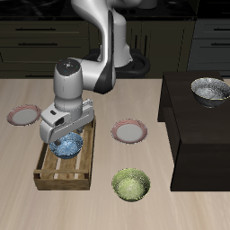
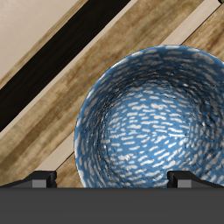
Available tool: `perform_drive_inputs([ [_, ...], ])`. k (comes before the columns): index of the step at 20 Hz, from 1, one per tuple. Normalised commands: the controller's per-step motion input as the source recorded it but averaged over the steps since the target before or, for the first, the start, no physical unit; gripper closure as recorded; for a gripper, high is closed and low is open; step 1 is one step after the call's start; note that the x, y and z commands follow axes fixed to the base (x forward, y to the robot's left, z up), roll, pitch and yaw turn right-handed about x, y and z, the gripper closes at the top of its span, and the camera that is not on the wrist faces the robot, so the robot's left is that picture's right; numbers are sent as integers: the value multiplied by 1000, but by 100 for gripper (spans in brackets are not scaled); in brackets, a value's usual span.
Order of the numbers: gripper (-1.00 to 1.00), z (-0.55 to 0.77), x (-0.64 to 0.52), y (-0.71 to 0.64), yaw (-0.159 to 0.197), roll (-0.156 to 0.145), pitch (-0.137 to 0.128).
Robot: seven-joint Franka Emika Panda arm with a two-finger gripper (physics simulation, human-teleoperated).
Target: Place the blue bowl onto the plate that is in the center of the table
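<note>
The blue bowl (image 1: 68, 145), with pale speckles inside, sits in the back part of a wooden crate (image 1: 63, 172). In the wrist view the bowl (image 2: 144, 118) fills most of the frame, over the crate's slats (image 2: 61, 96). My gripper (image 1: 65, 137) hangs directly above the bowl. Its fingertips (image 2: 35, 180) stand wide apart with nothing held between them, so it is open. The plate (image 1: 130, 132), greyish-white with a reddish-pink rim, lies flat in the centre of the table (image 1: 99, 202), beside the crate and apart from the bowl.
A second identical plate (image 1: 24, 115) lies on the far side of the crate. A yellow-green bowl (image 1: 131, 185) sits near the table's front edge. A grey-white bowl (image 1: 210, 90) stands on the dark cabinet block (image 1: 193, 135).
</note>
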Motion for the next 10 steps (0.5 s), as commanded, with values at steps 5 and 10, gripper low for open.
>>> perform_drive_inputs([
  [5, 100, -288, 28, 252, -21, 32, 30],
  [10, 100, 54, -48, 287, -53, 72, -20],
])
